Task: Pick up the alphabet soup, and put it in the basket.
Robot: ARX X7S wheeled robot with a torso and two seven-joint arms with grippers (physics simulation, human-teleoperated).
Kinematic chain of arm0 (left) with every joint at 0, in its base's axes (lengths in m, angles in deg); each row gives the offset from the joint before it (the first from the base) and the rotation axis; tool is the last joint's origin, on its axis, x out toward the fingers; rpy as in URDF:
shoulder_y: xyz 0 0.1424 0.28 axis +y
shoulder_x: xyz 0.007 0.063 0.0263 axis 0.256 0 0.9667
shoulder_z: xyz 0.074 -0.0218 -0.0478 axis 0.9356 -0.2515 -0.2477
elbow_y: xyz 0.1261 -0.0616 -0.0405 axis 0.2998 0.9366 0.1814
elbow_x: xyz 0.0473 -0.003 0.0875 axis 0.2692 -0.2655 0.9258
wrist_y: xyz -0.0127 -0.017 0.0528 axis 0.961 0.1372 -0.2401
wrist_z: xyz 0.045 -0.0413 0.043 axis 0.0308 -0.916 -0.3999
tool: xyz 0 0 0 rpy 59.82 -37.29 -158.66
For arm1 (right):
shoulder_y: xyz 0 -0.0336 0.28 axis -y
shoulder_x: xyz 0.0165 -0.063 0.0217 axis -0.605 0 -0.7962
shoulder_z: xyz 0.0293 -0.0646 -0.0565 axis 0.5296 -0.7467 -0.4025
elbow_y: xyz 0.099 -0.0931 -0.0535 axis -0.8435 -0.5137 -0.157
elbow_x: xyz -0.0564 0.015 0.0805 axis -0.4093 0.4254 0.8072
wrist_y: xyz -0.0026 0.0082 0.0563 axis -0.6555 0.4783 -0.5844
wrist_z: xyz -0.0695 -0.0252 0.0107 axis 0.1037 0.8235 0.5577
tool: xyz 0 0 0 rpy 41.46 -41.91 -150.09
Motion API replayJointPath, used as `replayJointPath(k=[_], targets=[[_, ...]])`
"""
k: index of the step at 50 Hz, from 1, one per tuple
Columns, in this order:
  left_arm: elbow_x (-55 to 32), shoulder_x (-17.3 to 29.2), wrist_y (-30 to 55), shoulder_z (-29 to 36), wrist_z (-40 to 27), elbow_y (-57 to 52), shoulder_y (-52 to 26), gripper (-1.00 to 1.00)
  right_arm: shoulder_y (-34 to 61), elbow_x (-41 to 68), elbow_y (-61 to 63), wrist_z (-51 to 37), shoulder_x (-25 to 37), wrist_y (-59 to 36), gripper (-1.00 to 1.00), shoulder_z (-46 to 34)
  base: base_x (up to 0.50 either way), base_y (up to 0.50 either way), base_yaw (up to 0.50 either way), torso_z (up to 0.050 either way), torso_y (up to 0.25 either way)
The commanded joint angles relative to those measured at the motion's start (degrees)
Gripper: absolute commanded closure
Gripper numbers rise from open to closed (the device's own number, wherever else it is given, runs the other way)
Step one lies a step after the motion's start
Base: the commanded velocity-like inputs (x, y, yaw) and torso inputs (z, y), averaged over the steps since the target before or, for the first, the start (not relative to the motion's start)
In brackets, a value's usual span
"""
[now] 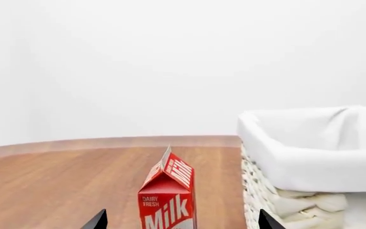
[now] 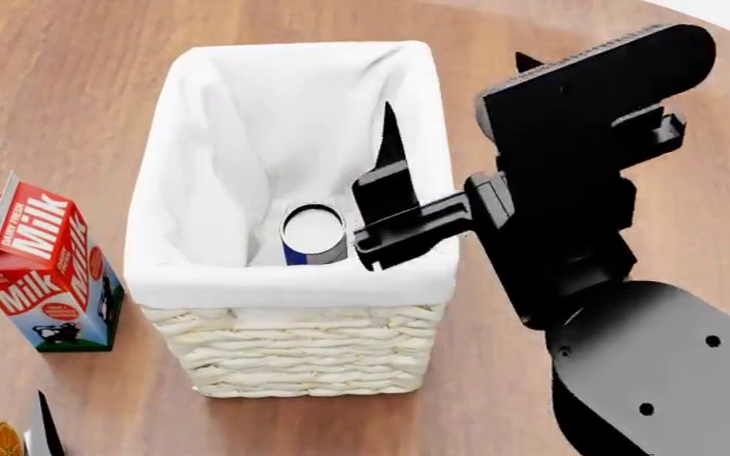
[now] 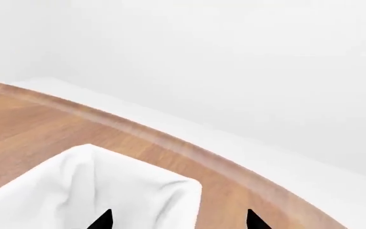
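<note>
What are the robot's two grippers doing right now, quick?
Left gripper: open, empty, with the milk carton just ahead.
Right gripper: open, above the basket; the alphabet soup stands inside, let go.

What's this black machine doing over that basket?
It is a two-armed robot putting a small silver-topped, blue-labelled soup can into a large cream wicker basket with a white cloth liner. The can stands upright inside the basket, near the front wall. The right gripper hangs just beside it over the basket with its fingers apart, not gripping it. A red milk carton stands on the wooden table beside the basket, untouched. Only the fingertips of the left gripper show, spread apart near the carton.
</note>
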Motion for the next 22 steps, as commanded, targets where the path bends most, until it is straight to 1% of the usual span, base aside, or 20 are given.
replayJointPath(k=[1,4,7,8,9,13,14,15,21,22], targets=[[-0.05,0.48,-0.33,-0.75,-0.71,-0.53,0.57,-1.00,-17.14,-1.42,8.59,-3.50,12.13,13.69,-1.00,6.84,0.00,0.00,0.00,0.000,0.000],[-0.21,0.56,-0.46,-0.85,-0.77,-0.48,0.68,-1.00,-25.56,-3.87,8.95,-4.36,15.07,21.04,-1.00,8.72,0.00,0.00,0.00,0.000,0.000],[-0.30,0.75,-0.39,-1.11,-0.99,-0.88,0.91,-1.00,-30.78,-6.01,9.02,-5.22,16.28,25.64,-1.00,9.63,0.00,0.00,0.00,0.000,0.000],[-0.39,0.82,-0.23,-1.23,-1.11,-1.14,1.04,-1.00,-34.83,-8.71,8.90,-5.15,16.66,29.74,-1.00,9.70,0.00,0.00,0.00,0.000,0.000],[-0.59,0.85,-0.25,-1.26,-1.07,-1.13,1.04,-1.00,-36.57,-9.96,8.76,-5.03,16.69,31.72,-1.00,9.75,0.00,0.00,0.00,0.000,0.000],[-1.05,0.95,-0.34,-1.52,-1.09,-0.71,0.93,-1.00,-44.38,-20.98,7.67,-8.76,15.79,39.14,-1.00,9.08,0.00,0.00,0.00,0.000,0.000],[-1.12,1.10,-0.37,-1.60,-1.08,-0.85,1.07,-1.00,-46.82,-25.74,6.11,-9.82,15.10,43.16,-1.00,9.10,0.00,0.00,0.00,0.000,0.000],[-1.05,1.20,-0.25,-1.63,-1.11,-0.90,1.12,-1.00,-48.76,-27.81,4.94,-9.31,14.78,46.71,-1.00,8.84,0.00,0.00,0.00,0.000,0.000],[-1.17,1.49,-0.33,-1.99,-1.38,-1.19,1.44,-1.00,-54.83,-35.65,0.45,-14.07,12.30,54.68,-1.00,9.89,0.00,0.00,0.00,0.000,0.000],[-1.19,1.51,-0.51,-2.00,-1.32,-1.00,1.37,-1.00,-56.76,-38.19,-0.19,-15.26,12.03,57.50,-1.00,10.22,0.00,0.00,0.00,0.000,0.000]])
